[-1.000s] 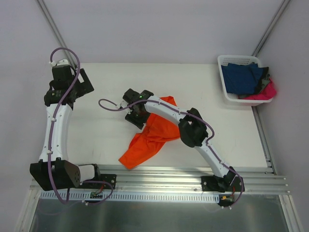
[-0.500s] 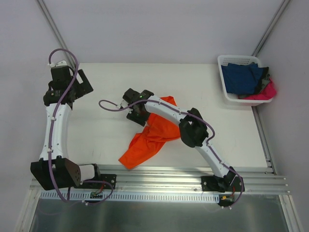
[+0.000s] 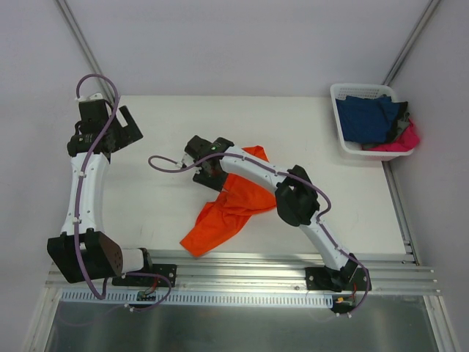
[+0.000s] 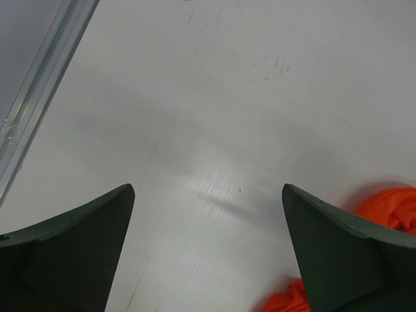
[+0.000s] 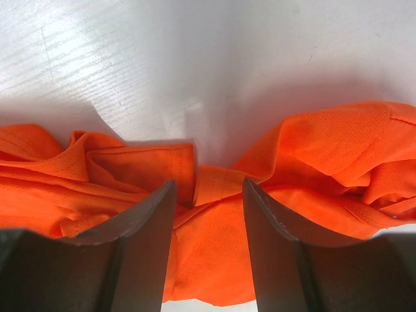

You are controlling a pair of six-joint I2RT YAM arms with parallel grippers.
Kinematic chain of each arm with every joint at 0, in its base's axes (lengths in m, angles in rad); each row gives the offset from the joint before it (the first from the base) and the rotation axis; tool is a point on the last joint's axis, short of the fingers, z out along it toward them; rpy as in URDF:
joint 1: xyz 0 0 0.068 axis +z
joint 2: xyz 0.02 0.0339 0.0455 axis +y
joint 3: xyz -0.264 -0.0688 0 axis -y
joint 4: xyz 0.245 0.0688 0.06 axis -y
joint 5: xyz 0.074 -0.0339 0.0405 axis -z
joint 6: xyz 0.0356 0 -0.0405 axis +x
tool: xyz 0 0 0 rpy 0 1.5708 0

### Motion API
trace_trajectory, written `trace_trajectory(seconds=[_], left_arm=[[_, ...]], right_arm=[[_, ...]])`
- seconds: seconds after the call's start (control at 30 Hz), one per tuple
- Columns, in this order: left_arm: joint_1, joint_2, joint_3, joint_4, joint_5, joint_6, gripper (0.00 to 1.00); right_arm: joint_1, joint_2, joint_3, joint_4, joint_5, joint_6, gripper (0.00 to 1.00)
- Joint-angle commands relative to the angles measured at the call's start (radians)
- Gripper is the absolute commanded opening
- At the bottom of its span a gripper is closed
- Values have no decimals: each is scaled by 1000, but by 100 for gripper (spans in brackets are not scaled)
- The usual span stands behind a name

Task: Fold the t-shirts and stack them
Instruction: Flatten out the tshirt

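The right arm (image 3: 249, 167) hides much of the orange t-shirt (image 3: 220, 224) (cropped in both wrist views).

1 t-shirt (image 3: 227, 213) lies mid-table (image 3: 168, 191), straddled by the right gripper (image 5: 207, 188). The left gripper (image 4: 208, 195) hangs over the table's far left. A basket (image 3: 341, 121) at the far-right corner holds the other t-shirts (image 3: 370, 117).

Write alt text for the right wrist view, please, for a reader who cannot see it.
The right gripper sets its two dark fingers either side of a bunched fold of the orange t-shirt, which lies crumpled across a white table. Cloth fills the gap between them, but whether it is pinched is unclear.
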Motion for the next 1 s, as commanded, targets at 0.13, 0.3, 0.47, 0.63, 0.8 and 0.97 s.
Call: trace_trajectory(seconds=[0.13,0.3,0.47,0.63,0.8,0.97], left_arm=[[10,-17,30,17,20,-8,99],[9,-28,13,17,15,-6,99],[9,-22,16,17,18,-9,99],[10,-19,18,19,20,-11,99],[10,-21,7,17,26,-9,99],[10,-14,-40,19,110,3,99]], right_arm=[[12,-18,-3,0,37,-25,48],[12,-7,-17,4,55,-43,31],[10,-6,-29,12,92,-54,22],[10,-1,-22,19,100,-63,10],[3,-13,7,21,126,-92,1],[-14,-85,26,39,158,-98,1]])
